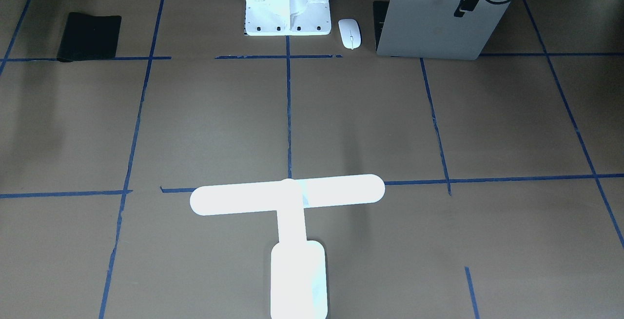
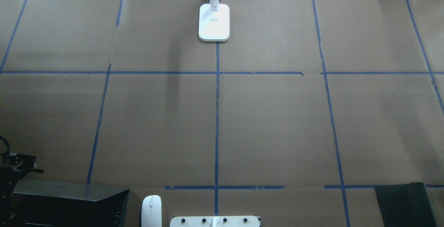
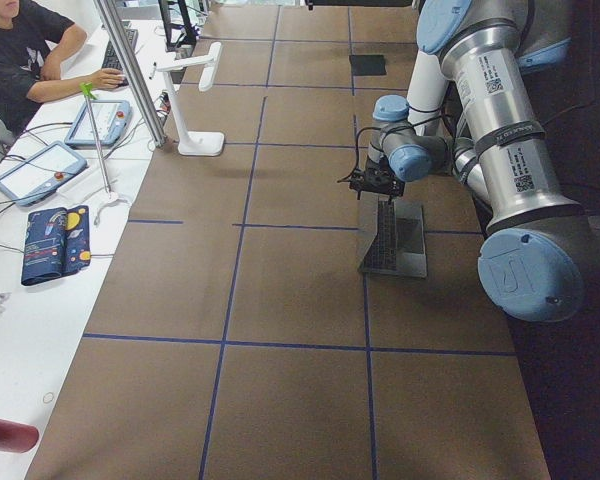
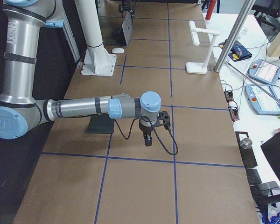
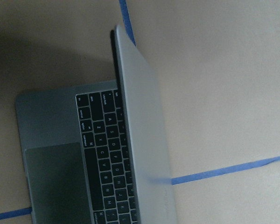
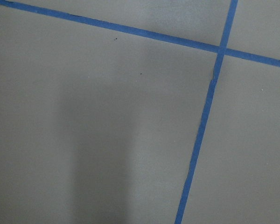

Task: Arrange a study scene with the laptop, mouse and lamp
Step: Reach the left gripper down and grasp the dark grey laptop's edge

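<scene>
1. Table (image 2: 277,123): covered in brown paper and marked into squares by blue tape (image 2: 216,116).

2. Laptop (image 1: 434,31): at the robot-side edge, toward the robot's left corner.
   - It is open, with the lid standing steeply and its silver back toward the far edge.
   - The deck lies flat on the paper. The left wrist view shows the keyboard and trackpad, with the lid seen edge-on.

3. Mouse (image 1: 349,33): white, flat on the paper at the robot-side edge. It sits between the laptop and the pedestal (image 1: 287,7), near both and touching neither.

4. Lamp (image 2: 214,22): white and unlit, with its base at the middle of the far edge. The stem is upright and the bar runs parallel to that edge, above the table.

5. Mat (image 1: 89,36): black and flat, at the robot-side edge toward the robot's right corner.

6. Left gripper (image 1: 461,10): at the top edge of the laptop lid, near the lid's corner.
   - One dark finger lies over the lid's outer face.
   - The fingers are not pinching the lid, only standing at it.

7. Right gripper (image 4: 148,140): pointing down above bare paper in the robot's right half.
   - It is near a tape crossing, out from the mat, and well apart from the laptop, mouse and lamp.
   - The fingers are fully open, and its wrist view shows only paper and tape.
</scene>
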Available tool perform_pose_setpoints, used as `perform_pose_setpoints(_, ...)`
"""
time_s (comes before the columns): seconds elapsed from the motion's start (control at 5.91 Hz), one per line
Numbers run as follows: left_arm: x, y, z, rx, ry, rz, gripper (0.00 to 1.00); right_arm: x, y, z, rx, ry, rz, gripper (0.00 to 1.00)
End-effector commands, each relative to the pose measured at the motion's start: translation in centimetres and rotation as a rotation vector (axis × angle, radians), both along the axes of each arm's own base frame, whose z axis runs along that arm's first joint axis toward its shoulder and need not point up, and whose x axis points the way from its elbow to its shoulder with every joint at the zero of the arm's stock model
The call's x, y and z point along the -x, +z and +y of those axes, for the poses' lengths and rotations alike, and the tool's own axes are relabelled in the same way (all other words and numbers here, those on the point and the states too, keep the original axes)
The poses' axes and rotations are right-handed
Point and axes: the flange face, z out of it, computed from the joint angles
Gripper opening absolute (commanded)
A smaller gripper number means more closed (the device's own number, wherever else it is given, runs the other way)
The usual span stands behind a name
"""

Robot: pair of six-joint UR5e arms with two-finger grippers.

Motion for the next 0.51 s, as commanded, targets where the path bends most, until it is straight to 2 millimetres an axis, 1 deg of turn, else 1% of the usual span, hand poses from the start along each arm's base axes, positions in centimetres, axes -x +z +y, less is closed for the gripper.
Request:
perform_pose_setpoints(0.0,-0.57,0.01,0.51,0.021,-0.002,0.000,0.69,-0.03,-0.12,0.19,-0.001,0.000,0.000,1.00)
perform_pose_setpoints(0.17,-1.00,-0.15,0.99,0.019,0.018,0.004,0.22,-0.03,-0.19,0.19,-0.003,0.000,0.000,1.00)
perform_pose_setpoints(0.34,-1.22,-0.60,1.01,0.015,0.022,0.015,0.00,-0.03,-0.12,0.20,-0.001,0.000,0.000,1.00)
